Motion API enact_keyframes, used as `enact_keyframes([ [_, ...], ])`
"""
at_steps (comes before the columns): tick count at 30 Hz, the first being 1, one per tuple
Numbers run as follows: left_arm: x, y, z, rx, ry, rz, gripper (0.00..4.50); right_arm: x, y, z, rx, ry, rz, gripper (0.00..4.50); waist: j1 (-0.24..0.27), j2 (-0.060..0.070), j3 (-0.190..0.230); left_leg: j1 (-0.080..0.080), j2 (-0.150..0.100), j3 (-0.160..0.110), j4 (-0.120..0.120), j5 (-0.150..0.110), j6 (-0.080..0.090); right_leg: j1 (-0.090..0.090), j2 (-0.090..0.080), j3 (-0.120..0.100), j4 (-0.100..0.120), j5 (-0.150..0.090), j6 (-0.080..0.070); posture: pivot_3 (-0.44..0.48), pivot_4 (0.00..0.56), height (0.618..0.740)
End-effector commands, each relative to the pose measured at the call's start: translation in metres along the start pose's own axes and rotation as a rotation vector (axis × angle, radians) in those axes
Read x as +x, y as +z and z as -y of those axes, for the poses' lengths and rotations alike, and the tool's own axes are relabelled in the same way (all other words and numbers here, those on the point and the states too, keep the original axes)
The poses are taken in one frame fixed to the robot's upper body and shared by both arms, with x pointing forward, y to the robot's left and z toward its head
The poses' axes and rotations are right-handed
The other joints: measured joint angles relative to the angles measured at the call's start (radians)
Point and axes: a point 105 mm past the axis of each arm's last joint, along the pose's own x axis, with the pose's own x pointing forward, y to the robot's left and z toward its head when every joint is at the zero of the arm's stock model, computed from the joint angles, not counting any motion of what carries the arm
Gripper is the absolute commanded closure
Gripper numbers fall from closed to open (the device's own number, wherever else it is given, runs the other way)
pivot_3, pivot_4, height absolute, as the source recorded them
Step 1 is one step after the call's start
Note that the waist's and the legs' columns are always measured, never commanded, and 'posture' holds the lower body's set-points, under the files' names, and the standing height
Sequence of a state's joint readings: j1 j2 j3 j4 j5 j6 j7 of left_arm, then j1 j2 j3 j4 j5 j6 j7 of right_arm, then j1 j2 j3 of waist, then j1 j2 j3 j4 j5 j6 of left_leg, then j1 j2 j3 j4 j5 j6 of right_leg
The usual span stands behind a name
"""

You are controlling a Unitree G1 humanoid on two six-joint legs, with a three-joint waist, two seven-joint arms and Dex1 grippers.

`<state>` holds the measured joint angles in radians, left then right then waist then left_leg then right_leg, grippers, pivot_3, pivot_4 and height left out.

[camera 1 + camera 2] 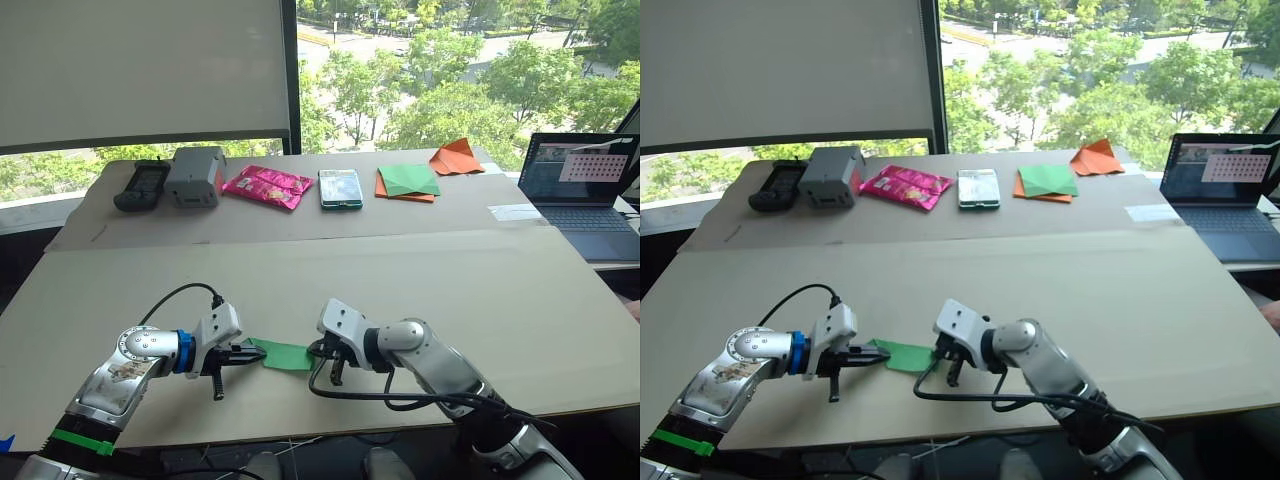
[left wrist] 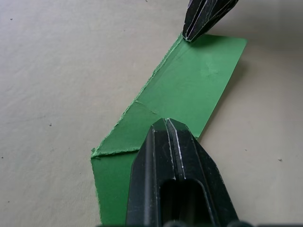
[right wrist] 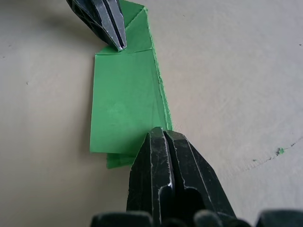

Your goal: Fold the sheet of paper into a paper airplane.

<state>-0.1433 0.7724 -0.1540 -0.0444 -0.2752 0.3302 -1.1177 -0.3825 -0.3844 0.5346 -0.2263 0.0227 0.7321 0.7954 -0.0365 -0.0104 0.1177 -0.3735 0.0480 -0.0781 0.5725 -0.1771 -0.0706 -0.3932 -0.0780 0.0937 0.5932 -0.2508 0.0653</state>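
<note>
Near the front edge of the tabletop (image 1: pixel 480 290) lies the sheet of paper (image 1: pixel 283 354), already folded narrow with a pointed end, flat between both arms; the left gripper (image 1: pixel 246 354), fingers together, presses its tip on the pointed end; the right gripper (image 1: pixel 318 350), likewise closed, pins the square end; judged mid-crease, a wing fold seems next, calling for one tip to lift and slip under an edge.
</note>
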Motion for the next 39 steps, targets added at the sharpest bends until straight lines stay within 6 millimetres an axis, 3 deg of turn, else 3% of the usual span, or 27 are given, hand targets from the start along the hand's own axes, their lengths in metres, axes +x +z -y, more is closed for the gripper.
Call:
enact_keyframes([
  [1, -0.001, -0.019, 0.004, -0.032, -0.009, -0.078, 4.50, -0.006, -0.055, -0.002, 0.142, -0.014, -0.205, 4.49, 0.000, 0.000, 0.000, 0.000, 0.000, 0.000, 0.000, 0.000, 0.000, 0.000, 0.000, 0.000, 0.000, 0.000, 0.000, 0.000, 0.150, 0.732],
  [6, -0.001, -0.019, 0.003, -0.030, -0.008, -0.080, 4.50, -0.014, -0.045, 0.002, 0.125, -0.038, -0.170, 4.49, 0.000, -0.001, 0.000, 0.000, 0.000, 0.000, 0.000, -0.001, -0.002, 0.000, 0.000, 0.000, -0.001, 0.000, 0.000, 0.000, 0.150, 0.732],
  [12, -0.002, -0.019, 0.002, -0.026, -0.007, -0.082, 4.50, -0.020, 0.029, 0.002, 0.070, -0.042, 0.138, 4.49, -0.004, -0.002, 0.004, -0.003, 0.000, 0.000, 0.000, -0.002, -0.003, -0.005, 0.000, 0.000, 0.000, 0.000, 0.000, 0.000, 0.150, 0.732],
  [18, -0.002, -0.018, 0.001, -0.025, -0.007, -0.082, 4.50, -0.021, 0.052, 0.005, 0.028, -0.066, 0.232, 4.49, -0.004, -0.001, 0.005, -0.008, 0.001, 0.000, 0.000, -0.002, -0.003, -0.011, 0.001, 0.000, 0.001, 0.000, 0.000, 0.000, 0.150, 0.732],
  [23, -0.002, -0.018, 0.002, -0.025, -0.007, -0.083, 4.50, -0.003, 0.041, -0.005, 0.027, -0.029, 0.182, 4.49, -0.004, -0.001, 0.005, -0.008, 0.001, 0.000, 0.000, -0.002, -0.003, -0.011, 0.001, 0.000, 0.001, 0.000, 0.000, 0.000, 0.150, 0.732],
  [32, -0.003, -0.017, 0.000, -0.021, 0.001, -0.080, 4.50, 0.018, 0.003, -0.012, 0.042, -0.005, 0.049, 4.49, -0.005, -0.001, 0.005, -0.008, 0.001, 0.000, 0.000, -0.002, -0.003, -0.011, 0.001, 0.000, 0.001, 0.000, 0.000, 0.000, 0.150, 0.732],
  [35, 0.002, -0.007, -0.002, -0.011, -0.004, -0.048, 4.50, 0.019, -0.015, -0.010, 0.066, -0.011, -0.024, 4.49, -0.004, -0.001, 0.004, -0.007, 0.001, 0.000, 0.000, -0.002, -0.003, -0.010, 0.001, 0.000, 0.001, 0.000, 0.000, 0.000, 0.150, 0.732],
  [39, 0.015, 0.014, -0.008, 0.012, -0.020, 0.012, 4.50, 0.019, -0.020, -0.008, 0.091, -0.025, -0.050, 4.49, 0.000, -0.002, 0.004, -0.008, 0.001, 0.000, 0.000, -0.002, -0.003, -0.010, 0.001, 0.000, 0.001, 0.000, 0.000, 0.000, 0.150, 0.732],
])
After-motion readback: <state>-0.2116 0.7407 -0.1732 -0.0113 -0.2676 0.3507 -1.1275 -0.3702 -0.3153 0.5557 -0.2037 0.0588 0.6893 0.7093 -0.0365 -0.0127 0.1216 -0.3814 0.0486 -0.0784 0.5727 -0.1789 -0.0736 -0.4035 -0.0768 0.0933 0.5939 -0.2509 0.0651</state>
